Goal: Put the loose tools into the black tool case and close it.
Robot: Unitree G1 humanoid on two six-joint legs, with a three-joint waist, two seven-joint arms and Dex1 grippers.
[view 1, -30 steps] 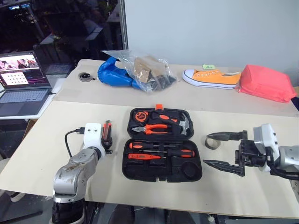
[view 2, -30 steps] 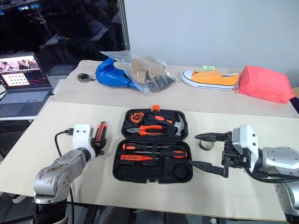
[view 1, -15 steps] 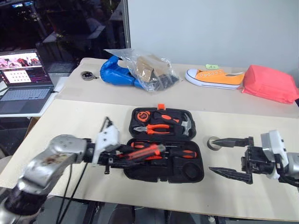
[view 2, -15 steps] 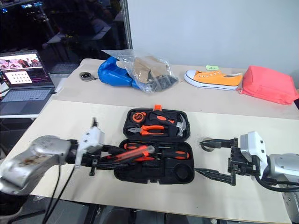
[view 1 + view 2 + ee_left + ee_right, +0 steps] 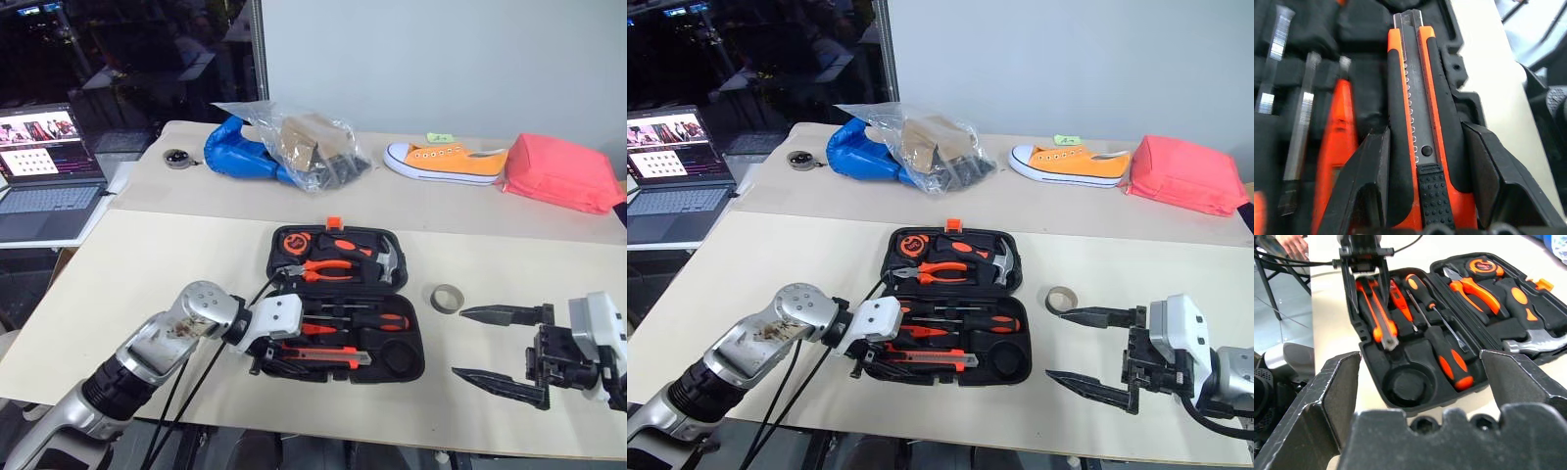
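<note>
1. Left gripper [image 5: 1422,161] clamps the utility knife [image 5: 1418,127] at mid-body, low over the open tool case [image 5: 411,367].
2. Right gripper [image 5: 505,345] spread wide, empty.
3. Tape roll [image 5: 448,298] lies beside the case: likely light; pinch its wall.

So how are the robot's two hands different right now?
The left hand is over the open black tool case, while the right hand hangs beside it above the table. The left hand is shut on the utility knife; the right hand is wide open, holding nothing. Both have two black fingers.
</note>
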